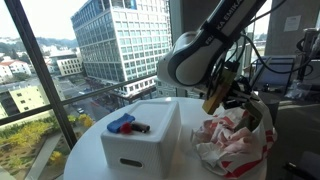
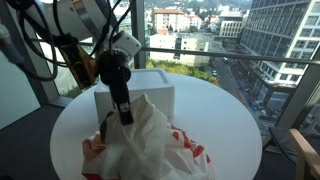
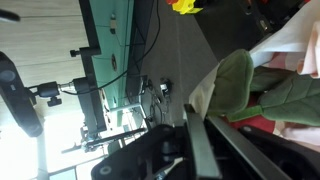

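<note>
Hovering at the bag [image 2: 155, 145], lower centre in an exterior view, the gripper [image 2: 124, 117] sits at its crumpled top; the jaws are almost closed. The bag looks like thin plastic, light, floppy and slippery, so a raised fold is the best place to pinch. A box [image 1: 145, 150] stands beside it. Green cloth [image 3: 250, 90] shows at the right of the wrist view.
</note>
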{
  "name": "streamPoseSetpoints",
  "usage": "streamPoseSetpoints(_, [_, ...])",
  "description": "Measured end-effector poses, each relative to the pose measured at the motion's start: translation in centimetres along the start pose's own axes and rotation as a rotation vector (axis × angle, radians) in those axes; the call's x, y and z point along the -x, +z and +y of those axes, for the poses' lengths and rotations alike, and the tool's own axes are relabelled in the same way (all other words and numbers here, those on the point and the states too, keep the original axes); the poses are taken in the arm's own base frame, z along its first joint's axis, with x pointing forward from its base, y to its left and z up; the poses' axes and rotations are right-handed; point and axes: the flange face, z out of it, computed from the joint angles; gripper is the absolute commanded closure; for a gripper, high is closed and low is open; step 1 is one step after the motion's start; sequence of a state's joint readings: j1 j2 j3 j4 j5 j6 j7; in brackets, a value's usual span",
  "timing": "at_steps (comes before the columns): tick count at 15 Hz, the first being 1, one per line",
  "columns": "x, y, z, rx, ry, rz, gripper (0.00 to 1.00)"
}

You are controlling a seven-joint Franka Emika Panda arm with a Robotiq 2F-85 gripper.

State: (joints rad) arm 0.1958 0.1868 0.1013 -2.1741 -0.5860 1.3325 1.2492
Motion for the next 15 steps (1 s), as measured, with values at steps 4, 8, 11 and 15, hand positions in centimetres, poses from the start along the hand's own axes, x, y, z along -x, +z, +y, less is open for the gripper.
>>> streamPoseSetpoints(4, [-0.1,-0.5,-0.5,-0.003,-0.019,0.031,0.64])
streamPoseSetpoints(8, [-0.1,0.6,-3.2,-0.035,-0.051,0.032,0.33])
streamPoseSetpoints(11, [-0.3,0.8,-3.9,-0.058,-0.056,0.034,0.11])
streamPoseSetpoints(15, [-0.8,-1.8,-4.1,-0.244,-0.037,0.072,0.00])
